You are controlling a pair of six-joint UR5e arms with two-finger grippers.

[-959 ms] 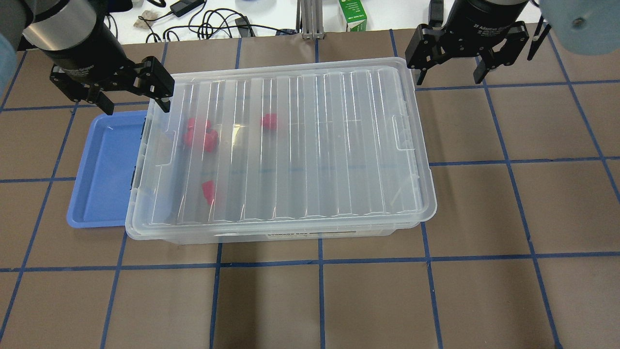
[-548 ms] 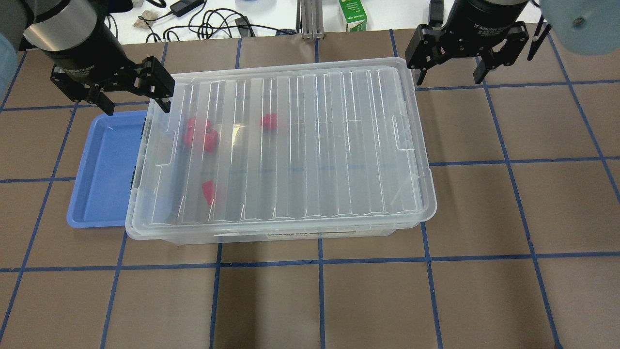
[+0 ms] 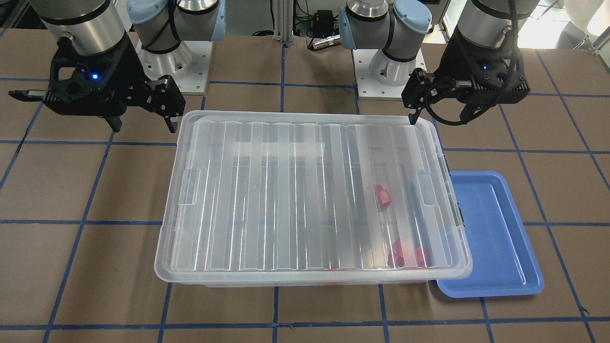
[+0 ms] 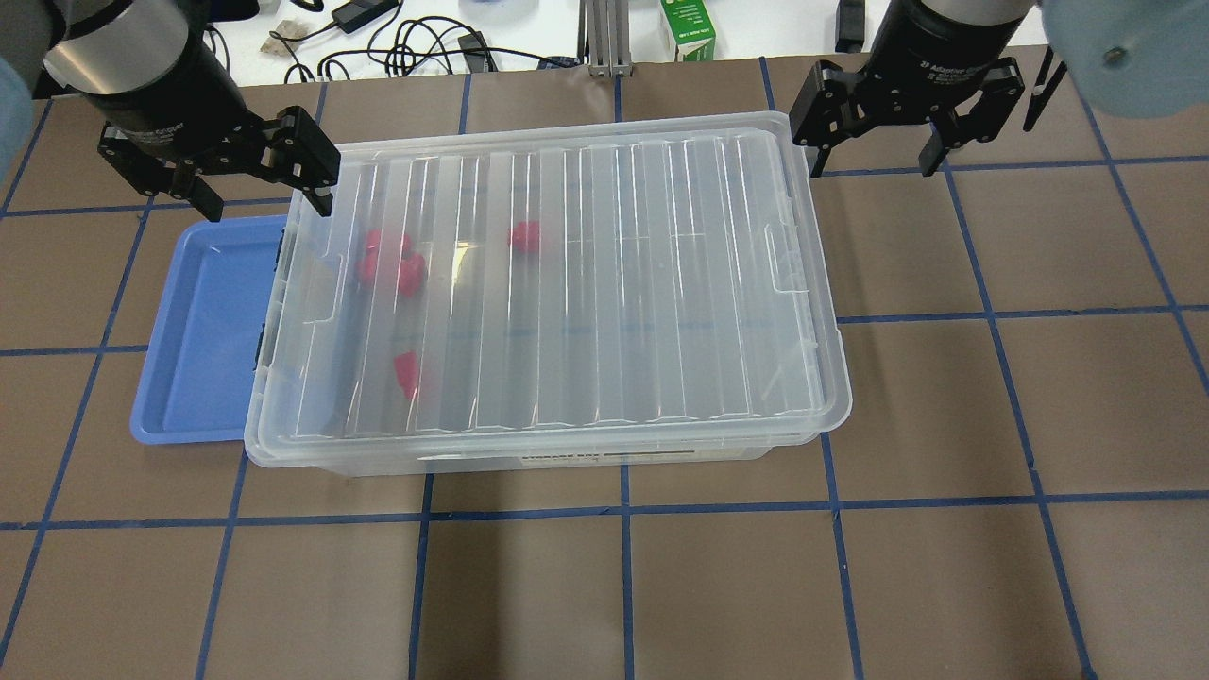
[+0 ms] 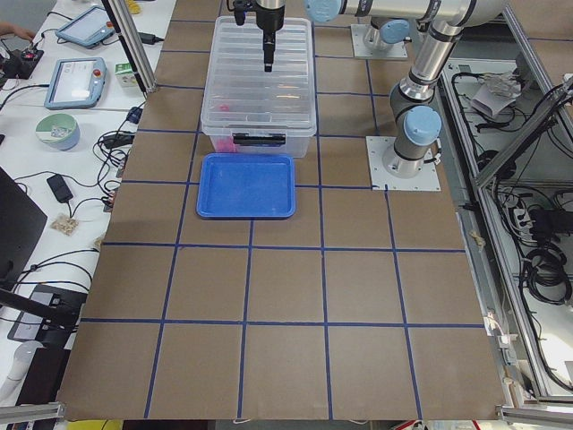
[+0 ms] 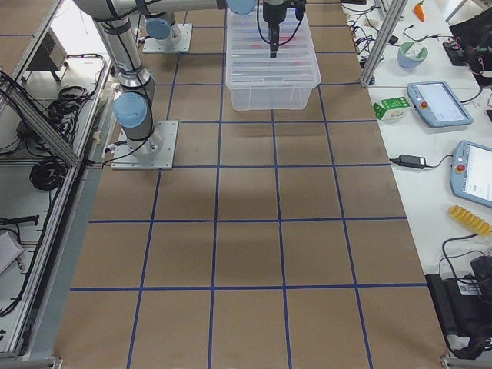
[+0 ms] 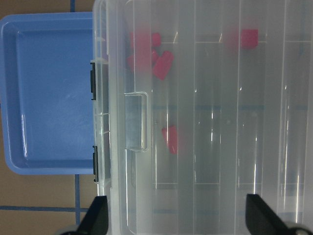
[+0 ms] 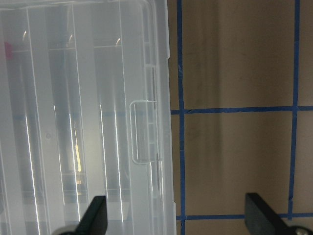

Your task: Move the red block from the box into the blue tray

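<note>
The box (image 4: 604, 283) is a clear bin with its ribbed lid on, in the middle of the table. Several red blocks show through the lid: a cluster (image 4: 392, 264), one alone (image 4: 525, 236) and one nearer (image 4: 407, 373). The blue tray (image 4: 203, 331) lies empty against the box's left end, partly under its rim. My left gripper (image 4: 264, 194) is open and empty, above the box's far left corner and the tray's far end. My right gripper (image 4: 874, 156) is open and empty, just past the far right corner. The left wrist view shows the tray (image 7: 49, 98) and blocks (image 7: 161, 63).
A green carton (image 4: 688, 28), cables (image 4: 416, 47) and a metal post (image 4: 604, 38) lie beyond the table's far edge. The lid's recessed handle (image 8: 144, 132) shows in the right wrist view. Brown table with blue tape lines (image 4: 623, 586) stretches in front of the box.
The right gripper has come down a little. The left gripper has barely moved. The box, tray and blocks are as before.
</note>
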